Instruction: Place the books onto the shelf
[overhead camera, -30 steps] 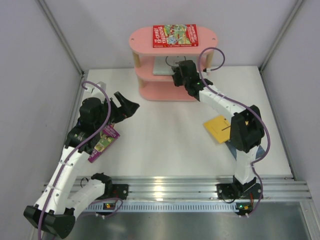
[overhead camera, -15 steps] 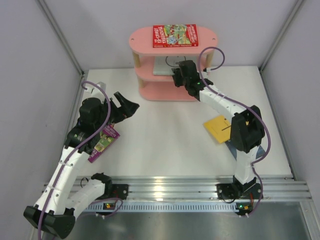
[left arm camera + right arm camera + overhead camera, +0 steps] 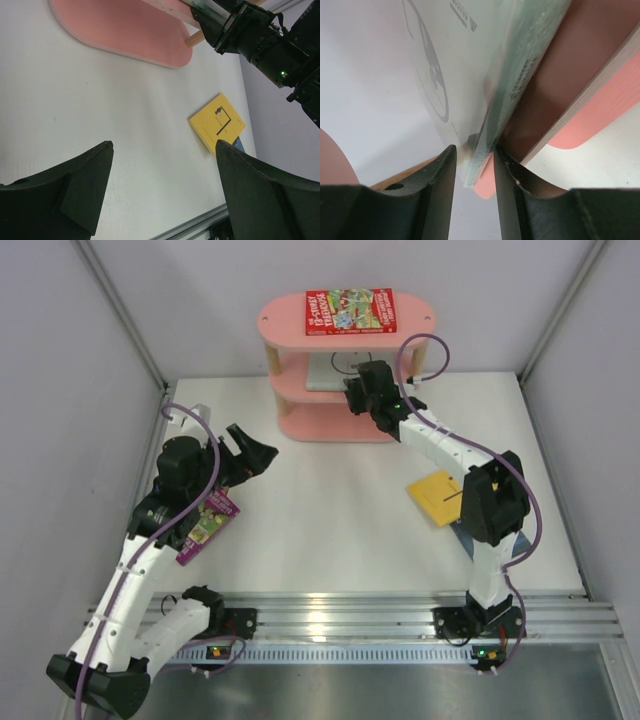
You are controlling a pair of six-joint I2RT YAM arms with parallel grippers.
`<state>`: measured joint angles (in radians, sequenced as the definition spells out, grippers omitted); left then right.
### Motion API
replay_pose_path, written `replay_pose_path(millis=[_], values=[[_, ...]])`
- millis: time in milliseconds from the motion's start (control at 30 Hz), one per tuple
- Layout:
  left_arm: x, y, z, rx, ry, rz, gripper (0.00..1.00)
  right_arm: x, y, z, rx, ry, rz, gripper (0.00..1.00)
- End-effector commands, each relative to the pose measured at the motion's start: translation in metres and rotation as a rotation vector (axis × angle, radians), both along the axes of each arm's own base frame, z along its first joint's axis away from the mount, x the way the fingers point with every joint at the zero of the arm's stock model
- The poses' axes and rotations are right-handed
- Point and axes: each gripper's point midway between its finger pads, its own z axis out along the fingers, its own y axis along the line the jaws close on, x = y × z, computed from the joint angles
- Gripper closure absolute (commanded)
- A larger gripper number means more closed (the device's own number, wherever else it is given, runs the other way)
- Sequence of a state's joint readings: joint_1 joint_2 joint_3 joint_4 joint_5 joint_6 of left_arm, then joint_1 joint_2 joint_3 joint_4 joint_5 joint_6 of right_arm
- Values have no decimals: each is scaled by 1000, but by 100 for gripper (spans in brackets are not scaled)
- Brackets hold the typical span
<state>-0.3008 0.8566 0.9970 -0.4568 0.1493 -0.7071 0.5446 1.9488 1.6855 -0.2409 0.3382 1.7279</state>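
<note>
My right jaws stand part open around the edge of the grey-green book (image 3: 435, 60) on the shelf's (image 3: 282, 322) middle tier; my left jaws gape empty over the counter (image 3: 320, 505). Red book (image 3: 350, 311) lies on top, its title partly readable; yellow book (image 3: 435, 497) sits on the counter.

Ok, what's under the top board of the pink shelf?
A pale grey-green book lies on the middle tier, its near edge between the right gripper's part-open fingers. The top board covers the book's far part and the tier's back, so anything else there is hidden.
</note>
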Motion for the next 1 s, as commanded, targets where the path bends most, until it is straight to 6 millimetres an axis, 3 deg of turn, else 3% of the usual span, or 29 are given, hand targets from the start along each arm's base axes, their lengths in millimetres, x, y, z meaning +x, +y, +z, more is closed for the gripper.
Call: replay_pose_path(millis=[0, 133, 567, 767, 800, 867, 900, 933, 967], values=[[-3, 0, 16, -15, -44, -5, 12, -3, -15, 44, 0, -56, -14, 64], [-3, 0, 16, -13, -47, -8, 12, -4, -18, 45, -12, -60, -17, 60], [-3, 1, 18, -11, -50, -7, 12, -8, -22, 43, -45, -64, -5, 61], [-6, 1, 27, -8, -68, -14, 11, -25, -21, 74, -71, -142, 92, 50], [-7, 2, 29, -4, -77, -13, 11, -31, -25, 89, -79, -170, 97, 47], [-8, 4, 36, 1, -93, -11, 11, -40, -32, 92, -122, -183, 115, 39], [-9, 4, 39, 2, -98, -11, 11, -50, -37, 105, -120, -206, 127, 38], [-12, 5, 47, -4, -118, -11, 11, -60, -37, 87, -138, -175, 181, 36], [-13, 5, 49, -9, -123, -10, 11, -68, -40, 82, -144, -165, 202, 35]])
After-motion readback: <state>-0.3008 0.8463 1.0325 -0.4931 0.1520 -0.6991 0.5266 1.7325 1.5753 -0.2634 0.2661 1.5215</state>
